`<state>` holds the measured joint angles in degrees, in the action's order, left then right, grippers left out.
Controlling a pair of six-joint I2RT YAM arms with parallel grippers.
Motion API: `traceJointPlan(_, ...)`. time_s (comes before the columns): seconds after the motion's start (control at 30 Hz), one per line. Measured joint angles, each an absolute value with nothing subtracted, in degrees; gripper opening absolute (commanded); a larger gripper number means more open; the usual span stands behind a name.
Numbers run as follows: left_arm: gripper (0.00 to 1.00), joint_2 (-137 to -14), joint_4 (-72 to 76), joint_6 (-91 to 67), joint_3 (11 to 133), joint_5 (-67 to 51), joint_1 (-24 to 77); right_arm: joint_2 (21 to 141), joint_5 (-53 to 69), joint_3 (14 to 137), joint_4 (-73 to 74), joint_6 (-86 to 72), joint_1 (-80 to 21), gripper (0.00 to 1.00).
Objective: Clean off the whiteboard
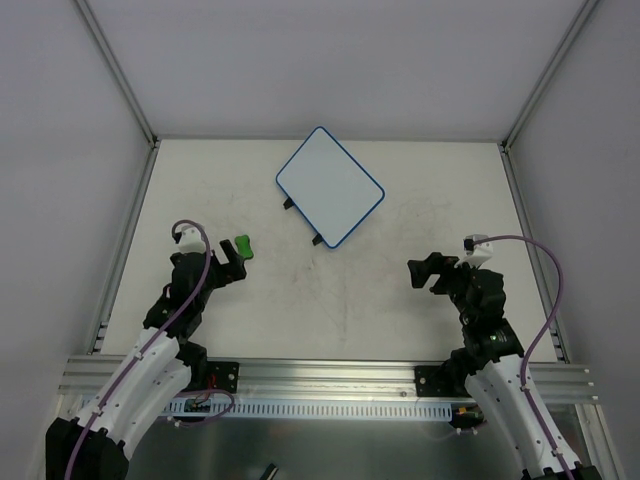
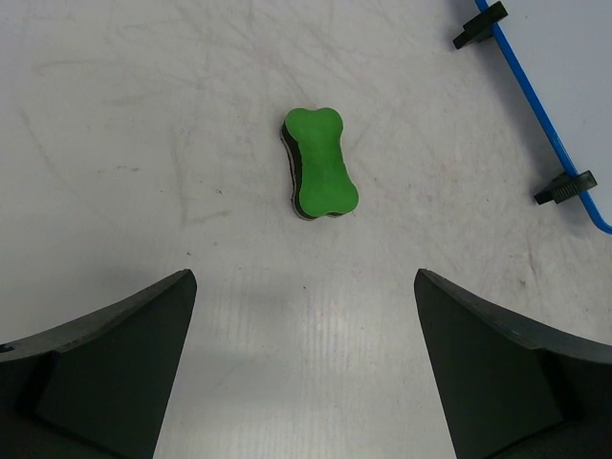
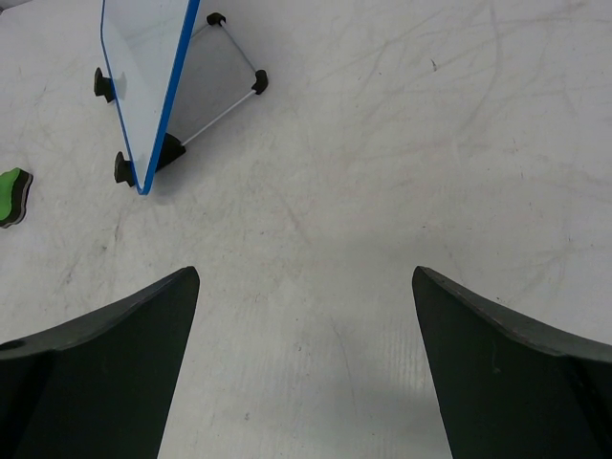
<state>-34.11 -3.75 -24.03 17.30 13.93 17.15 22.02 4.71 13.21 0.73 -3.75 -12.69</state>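
Observation:
The whiteboard lies at the back middle of the table, white with a thin blue rim and small black feet, its face blank. Its edge shows in the left wrist view and in the right wrist view. A green bone-shaped eraser lies on the table just ahead of my left gripper; it sits centred in the left wrist view and at the left edge of the right wrist view. My left gripper is open and empty. My right gripper is open and empty, right of the board.
The table top is scuffed white, bounded by grey walls and metal rails on both sides. An aluminium beam runs along the near edge by the arm bases.

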Motion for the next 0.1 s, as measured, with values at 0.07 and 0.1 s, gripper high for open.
traceJointPlan(0.07, 0.99, -34.1, -3.7, -24.0, 17.3, 13.9, 17.1, 22.0, 4.7, 13.2, 0.8, -3.8, -12.7, 0.99)
traceJointPlan(0.1, 0.99, -34.1, -3.7, -24.0, 17.3, 13.9, 17.1, 22.0, 4.7, 13.2, 0.8, -3.7, -12.7, 0.99)
